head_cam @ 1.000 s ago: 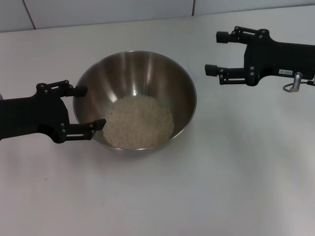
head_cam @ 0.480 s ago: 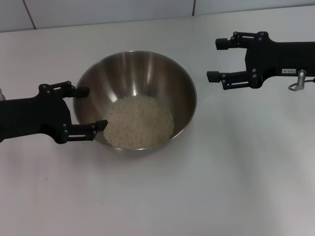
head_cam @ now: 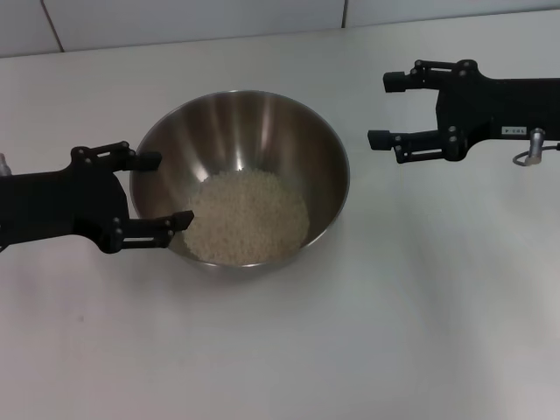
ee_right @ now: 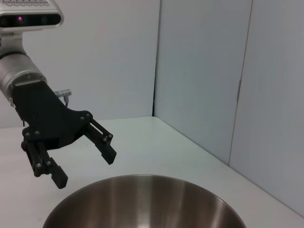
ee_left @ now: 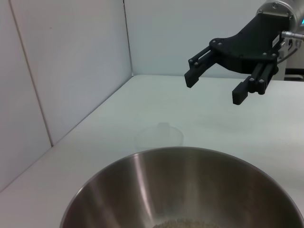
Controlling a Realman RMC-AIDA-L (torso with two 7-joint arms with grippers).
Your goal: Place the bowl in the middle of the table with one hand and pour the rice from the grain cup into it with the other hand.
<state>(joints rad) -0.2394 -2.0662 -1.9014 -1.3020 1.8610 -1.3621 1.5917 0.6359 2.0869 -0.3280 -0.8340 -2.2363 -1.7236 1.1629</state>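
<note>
The steel bowl [head_cam: 241, 131] stands on the white table [head_cam: 367, 332] with a heap of rice [head_cam: 248, 214] in its bottom. My left gripper [head_cam: 175, 188] is open at the bowl's left side, its two fingers reaching either side of the rim there; whether they touch it cannot be told. My right gripper [head_cam: 378, 110] is open and empty, to the right of the bowl and apart from it. The clear grain cup [ee_left: 159, 137] shows faintly in the left wrist view, standing empty on the table beyond the bowl [ee_left: 185, 190], below the right gripper [ee_left: 213, 90].
White wall panels [head_cam: 175, 22] close the table's far edge. The right wrist view shows the bowl's rim [ee_right: 142, 183] close by and the left gripper [ee_right: 85, 171] open beyond it. Bare tabletop lies in front of the bowl.
My right gripper has barely moved, still open. My left gripper has barely moved either. The bowl and rice have not moved.
</note>
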